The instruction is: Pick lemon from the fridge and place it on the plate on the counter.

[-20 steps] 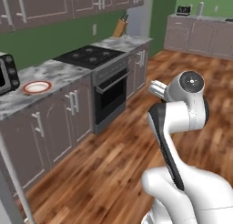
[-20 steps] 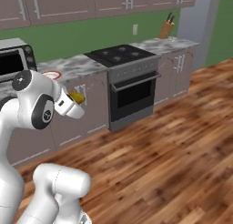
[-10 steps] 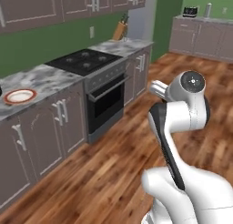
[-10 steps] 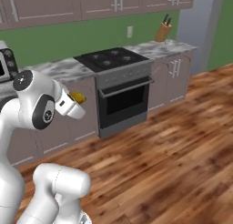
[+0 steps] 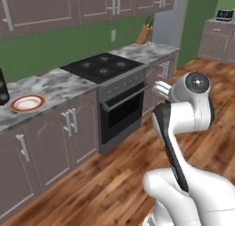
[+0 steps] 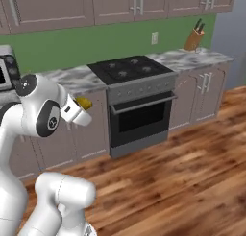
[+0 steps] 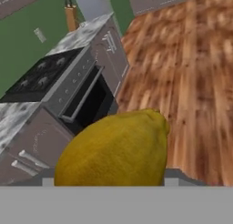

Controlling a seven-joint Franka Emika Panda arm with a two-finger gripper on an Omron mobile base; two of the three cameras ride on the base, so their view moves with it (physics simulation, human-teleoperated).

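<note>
In the left base view, your plate (image 5: 27,103) sits on the marbled worktop (image 5: 59,85) left of the stove (image 5: 102,66), well apart from the arm, which is folded high over the wood floor (image 5: 114,183). In the right base view, the pincer (image 6: 82,107) points toward the cabinets, clamped on the lemon (image 6: 84,103). In the hand view, the lemon (image 7: 113,150) sits between the tips, held across its belly. Judge it light, firm and slightly waxy: a rounded fruit can roll, so set it down low on the plate.
</note>
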